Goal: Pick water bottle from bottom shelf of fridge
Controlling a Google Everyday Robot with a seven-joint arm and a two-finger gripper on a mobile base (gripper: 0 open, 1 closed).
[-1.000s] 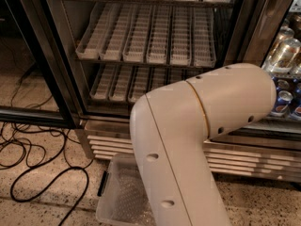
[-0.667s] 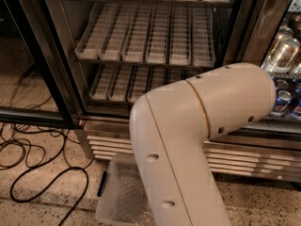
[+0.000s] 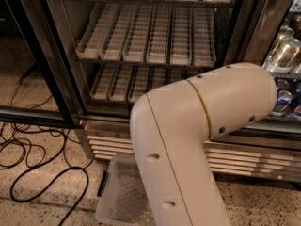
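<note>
No water bottle is made out on the visible part of the bottom shelf (image 3: 141, 95). The lane trays (image 3: 110, 81) seen there hold nothing, and the shelf's right-hand portion is masked by the arm (image 3: 188, 140). Further right, behind glass, some clear bottles (image 3: 284, 53) are noted above drink cans (image 3: 281, 102); these are not on the shelf in question. The fridge (image 3: 68, 69) is found open at this compartment. The gripper is not in view: its place is hidden, it is clenched, and whether it is grasping anything thin cannot be told. No grasp is evidenced. The pick is judged not yet done, with locating, reaching, grasping and withdrawal left.
</note>
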